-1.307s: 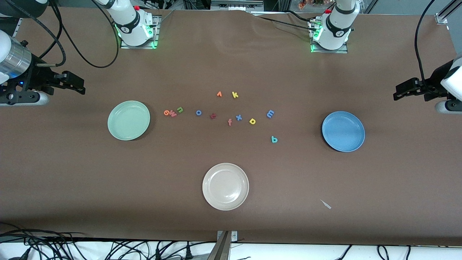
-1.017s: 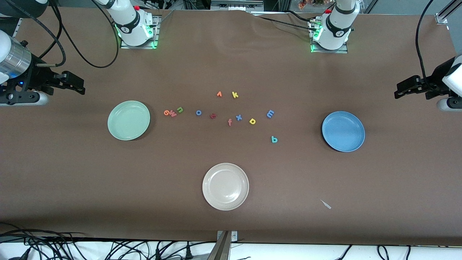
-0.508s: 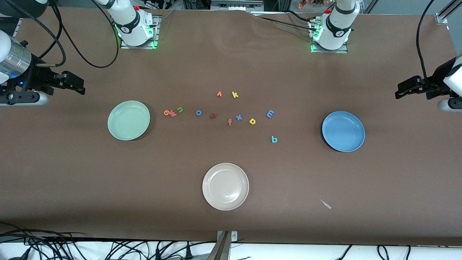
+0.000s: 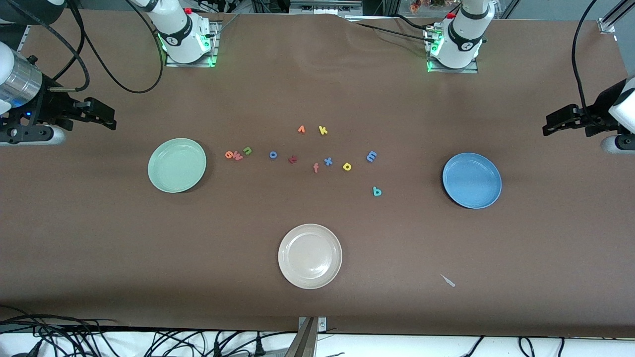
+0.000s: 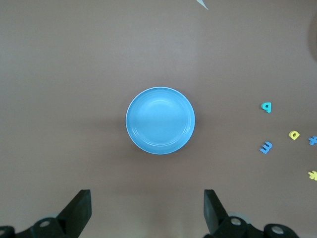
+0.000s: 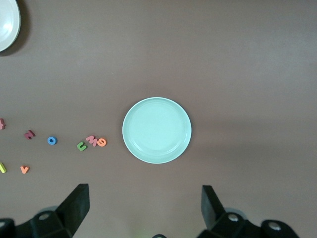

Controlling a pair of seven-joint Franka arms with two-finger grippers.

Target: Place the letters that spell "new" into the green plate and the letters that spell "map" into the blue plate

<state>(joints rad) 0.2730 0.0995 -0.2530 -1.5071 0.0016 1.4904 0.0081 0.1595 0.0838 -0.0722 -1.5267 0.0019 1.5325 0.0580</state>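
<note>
We see left gripper (image 5: 146,218) and right gripper (image 6: 143,213) up over the surface (image 4: 317,297) ends, jaws wide, holding nothing. Green plate (image 4: 177,165), blue plate (image 4: 472,180), cream plate (image 4: 310,256) hold nothing. Letters n (image 4: 247,150), e (image 4: 229,154), w (image 4: 238,157), m (image 4: 371,156), a (image 4: 377,191), p (image 4: 347,166) lie on the surface between the plates.

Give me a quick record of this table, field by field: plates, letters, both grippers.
green plate: empty, toward the right arm's end
blue plate: empty, toward the left arm's end
cream plate: empty, nearest the front camera
"new" letters: clustered on the table beside the green plate
"map" letters: spread out on the table, nearer the blue plate
left gripper: open, holding nothing
right gripper: open, holding nothing
</note>
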